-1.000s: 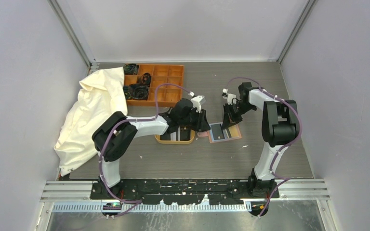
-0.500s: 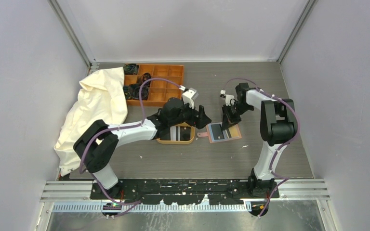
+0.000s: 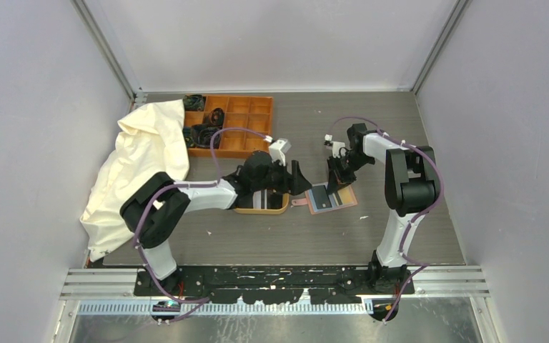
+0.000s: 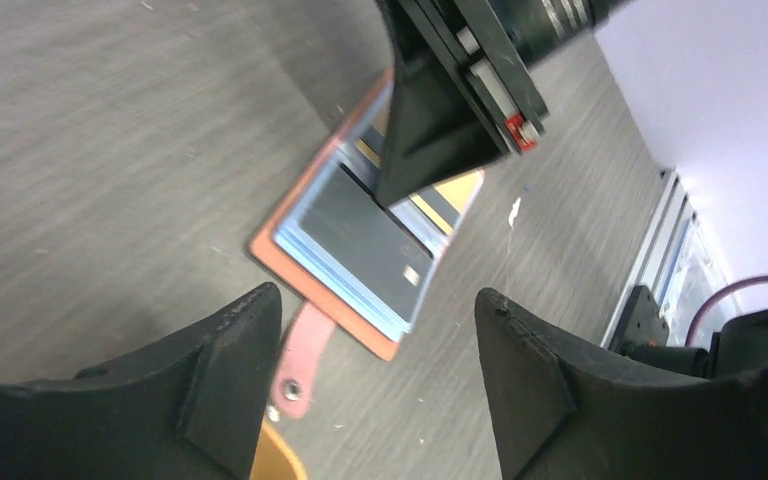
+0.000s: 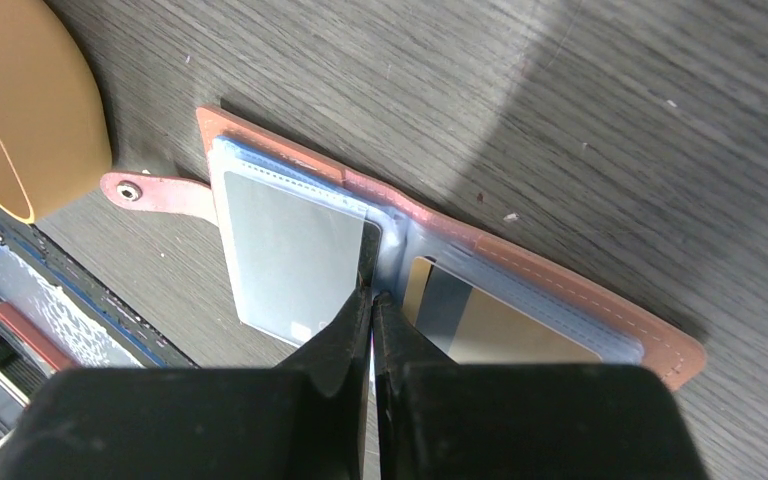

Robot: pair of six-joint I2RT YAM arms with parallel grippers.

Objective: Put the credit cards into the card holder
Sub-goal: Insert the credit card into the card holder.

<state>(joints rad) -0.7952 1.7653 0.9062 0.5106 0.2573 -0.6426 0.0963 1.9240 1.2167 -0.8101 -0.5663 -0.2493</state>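
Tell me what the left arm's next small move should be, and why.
Probably move the left end effector over the oval wooden tray to take another card. Its jaws stand open and empty near the card holder, where one card already sits in a pocket. More cards lie in the tray, and the shut right end effector presses on the holder's fold, keeping it open.

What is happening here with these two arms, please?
The card holder lies open on the table. The right gripper is shut, its tips down at the holder's fold, seemingly pinning it flat. A dark card already sits in one sleeve. The left gripper is open and empty, hovering between the holder and the tray, where more cards wait.
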